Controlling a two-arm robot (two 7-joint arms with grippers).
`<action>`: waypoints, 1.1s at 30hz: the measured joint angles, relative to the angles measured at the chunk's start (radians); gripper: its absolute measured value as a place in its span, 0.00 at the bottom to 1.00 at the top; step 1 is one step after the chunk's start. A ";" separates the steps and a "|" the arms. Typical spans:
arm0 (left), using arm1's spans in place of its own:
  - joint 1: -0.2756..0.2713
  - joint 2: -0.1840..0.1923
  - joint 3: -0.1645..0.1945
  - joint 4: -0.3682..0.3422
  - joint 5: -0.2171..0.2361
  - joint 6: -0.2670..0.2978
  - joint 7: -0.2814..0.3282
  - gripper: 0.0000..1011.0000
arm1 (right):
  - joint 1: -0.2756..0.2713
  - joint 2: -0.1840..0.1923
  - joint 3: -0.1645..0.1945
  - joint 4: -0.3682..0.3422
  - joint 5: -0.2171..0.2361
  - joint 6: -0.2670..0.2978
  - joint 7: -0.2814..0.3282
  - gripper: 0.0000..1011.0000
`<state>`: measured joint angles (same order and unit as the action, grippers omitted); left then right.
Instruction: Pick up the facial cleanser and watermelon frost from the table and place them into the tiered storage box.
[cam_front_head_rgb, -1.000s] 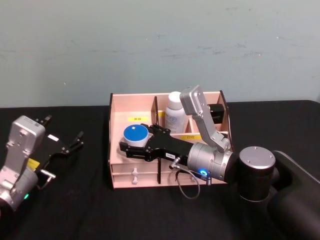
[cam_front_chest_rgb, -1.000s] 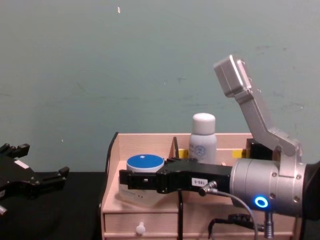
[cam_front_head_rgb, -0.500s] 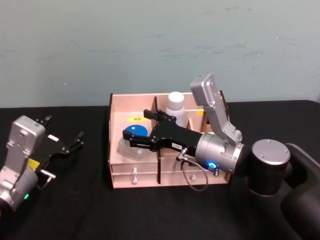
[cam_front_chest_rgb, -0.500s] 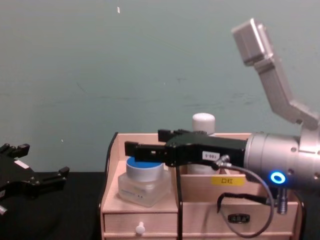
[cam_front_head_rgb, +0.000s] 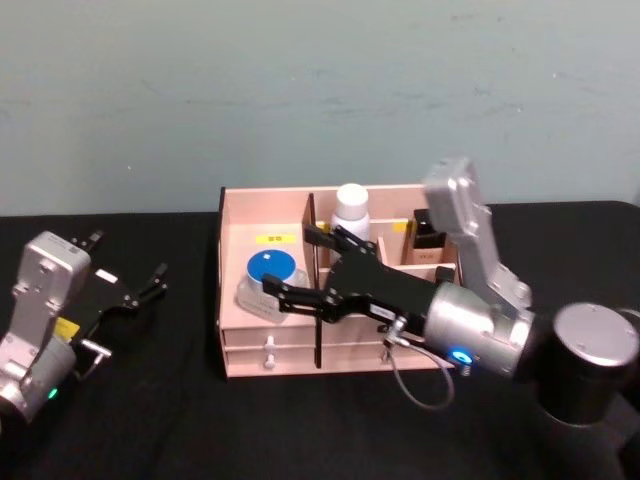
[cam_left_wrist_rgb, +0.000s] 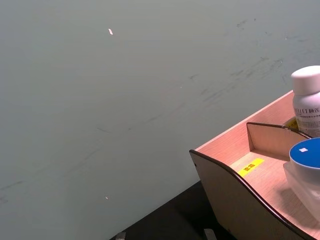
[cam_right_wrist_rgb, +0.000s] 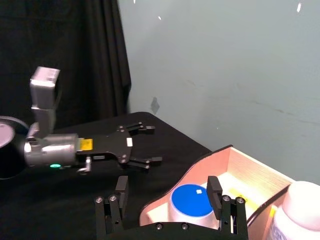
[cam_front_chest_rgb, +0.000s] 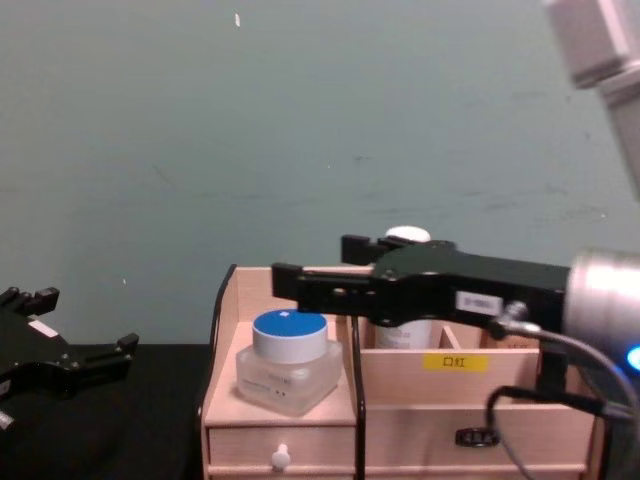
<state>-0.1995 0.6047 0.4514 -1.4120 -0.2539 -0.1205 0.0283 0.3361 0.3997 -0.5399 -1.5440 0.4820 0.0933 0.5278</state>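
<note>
The watermelon frost (cam_front_head_rgb: 268, 276), a squat clear jar with a blue lid, stands in the left compartment of the tiered storage box (cam_front_head_rgb: 240, 212). The facial cleanser (cam_front_head_rgb: 351, 213), a white bottle, stands upright in a rear middle compartment. My right gripper (cam_front_head_rgb: 288, 262) is open, just right of and above the jar, holding nothing. In the chest view it (cam_front_chest_rgb: 312, 262) hovers above the jar (cam_front_chest_rgb: 288, 352), with the cleanser's cap (cam_front_chest_rgb: 405, 235) behind it. The right wrist view looks down between the open gripper (cam_right_wrist_rgb: 167, 192) onto the jar's lid (cam_right_wrist_rgb: 191, 200). My left gripper (cam_front_head_rgb: 125, 290) rests open at the table's left.
A dark bottle (cam_front_head_rgb: 428, 230) sits in the box's rear right compartment. The box has small front drawers with white knobs (cam_front_head_rgb: 269, 346). Black cloth covers the table (cam_front_head_rgb: 160, 400), and a pale green wall (cam_front_head_rgb: 320, 90) stands behind.
My right gripper has let go of the watermelon frost in the left compartment, then lifted and drawn back to the right. The left arm has not moved.
</note>
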 joint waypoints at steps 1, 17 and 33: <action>0.000 0.000 0.000 0.000 0.000 0.000 0.000 1.00 | -0.013 0.010 0.005 -0.017 0.004 -0.002 -0.002 0.99; 0.000 0.000 0.000 0.000 0.000 0.000 0.000 1.00 | -0.358 0.226 0.248 -0.272 0.096 -0.113 -0.099 0.99; 0.000 0.000 0.000 0.000 0.000 0.000 0.000 1.00 | -0.367 0.211 0.399 -0.166 0.109 -0.146 -0.144 0.99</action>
<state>-0.1995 0.6047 0.4514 -1.4119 -0.2539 -0.1205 0.0283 -0.0313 0.6110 -0.1408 -1.7100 0.5905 -0.0526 0.3838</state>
